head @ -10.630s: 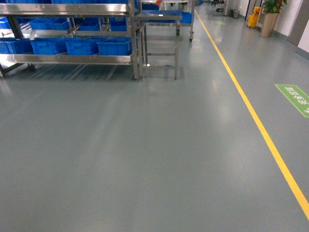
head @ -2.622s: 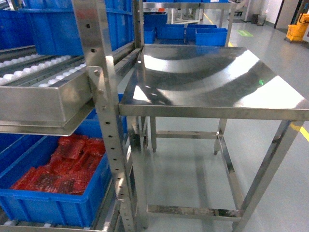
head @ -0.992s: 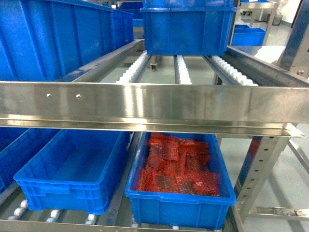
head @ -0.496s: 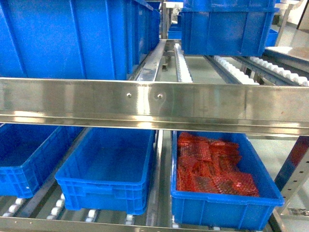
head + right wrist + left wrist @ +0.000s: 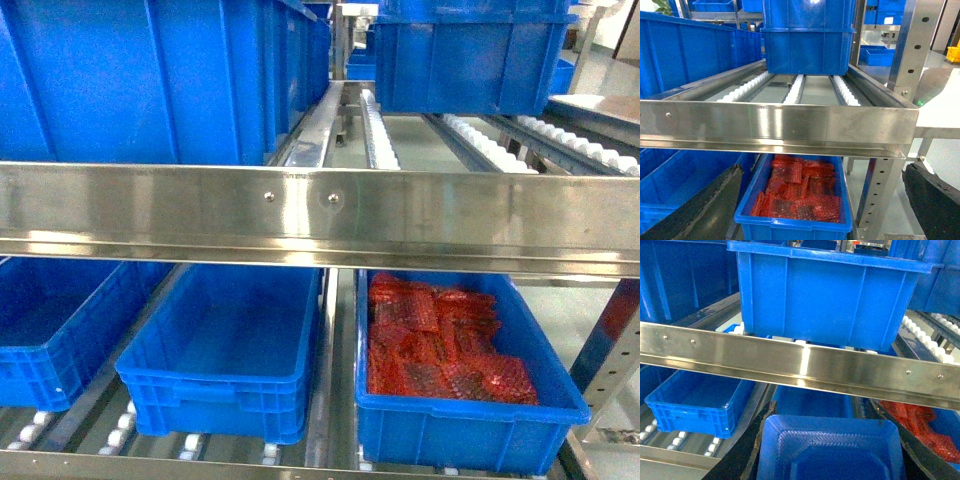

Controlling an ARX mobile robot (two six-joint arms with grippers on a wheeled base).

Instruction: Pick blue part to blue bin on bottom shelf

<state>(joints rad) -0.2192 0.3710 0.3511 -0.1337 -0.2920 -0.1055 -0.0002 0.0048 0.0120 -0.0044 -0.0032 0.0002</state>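
In the left wrist view my left gripper (image 5: 824, 412) is shut on the blue part (image 5: 832, 450). Only the part's square blue face with rounded corners shows, filling the gap between the dark fingers (image 5: 752, 452). Beyond it lies the bottom shelf (image 5: 150, 468) with white rollers. An empty blue bin (image 5: 225, 340) stands on it in the middle, also seen as the blue bin (image 5: 812, 401) just past the part. My right gripper (image 5: 823, 170) is open, its fingers (image 5: 935, 200) wide apart with nothing between them. Neither gripper shows in the head view.
A steel upper-level rail (image 5: 320, 210) crosses in front, above the bottom bins, with big blue crates (image 5: 150, 80) on its rollers. A bin of red bubble-wrap packets (image 5: 445, 350) sits right of the empty one, another blue bin (image 5: 50, 320) left. A perforated rack post (image 5: 880, 190) stands at right.
Over the earlier frames the head view went from open floor to the rack, then slid left along it. In the last half second it barely shifted.
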